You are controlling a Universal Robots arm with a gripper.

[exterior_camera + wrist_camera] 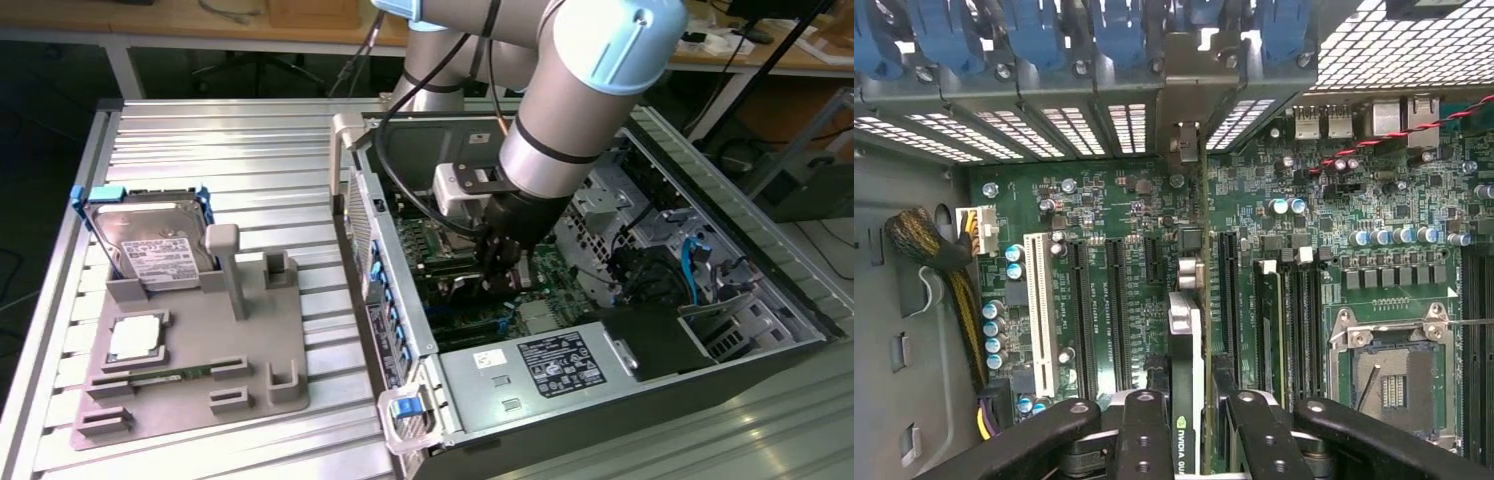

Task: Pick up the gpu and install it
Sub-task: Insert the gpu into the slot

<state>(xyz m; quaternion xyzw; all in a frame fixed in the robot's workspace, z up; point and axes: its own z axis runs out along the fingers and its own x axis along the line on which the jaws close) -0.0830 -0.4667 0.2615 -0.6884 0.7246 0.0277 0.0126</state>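
Note:
The gpu [1187, 385] shows edge-on in the wrist view: a thin card with a silver end and a dark body with green lettering. It hangs over the green motherboard [1114, 215], lined up along the expansion slots [1226, 290]; I cannot tell whether its edge touches a slot. My gripper [1194, 440] is shut on the gpu, with one black finger [1143, 432] on each side of it. In the exterior view the gripper [505, 262] reaches down into the open computer case [561, 375], over the motherboard [427, 250].
Blue slot clips [1034, 30] line the case's rear wall. An empty CPU socket [1394, 375] lies beside the slots, and a cable bundle [939, 260] runs along the board's other side. On the exterior view's left, a grey fixture [254, 370] holds a hard drive [158, 255] and a processor [138, 338].

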